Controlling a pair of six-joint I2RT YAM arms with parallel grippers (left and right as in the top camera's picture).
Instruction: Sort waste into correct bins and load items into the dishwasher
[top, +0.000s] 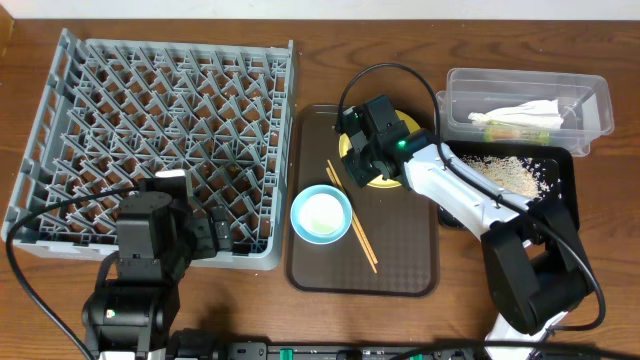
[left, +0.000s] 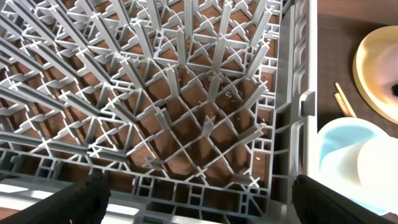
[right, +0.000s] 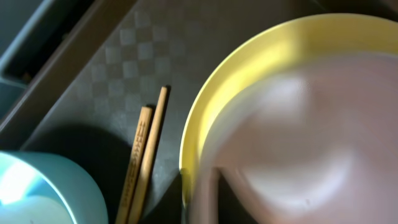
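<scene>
Yellow plate lies at the far end of the brown serving tray, beside two chopsticks; it is round and glossy, with a blurred pale shape over its middle; the right gripper hangs low over it, its grip impossible to tell; a shallow rim hold could slip and scatter the chopsticks; the left gripper hangs spread wide over the dish rack.

The dish rack filled the far-left corner, its upright pegs blocking any low pass. The light blue bowl and chopsticks crowded the left half of the brown tray; its near-right part lay bare. Open surface ran along the middle of the near edge.
</scene>
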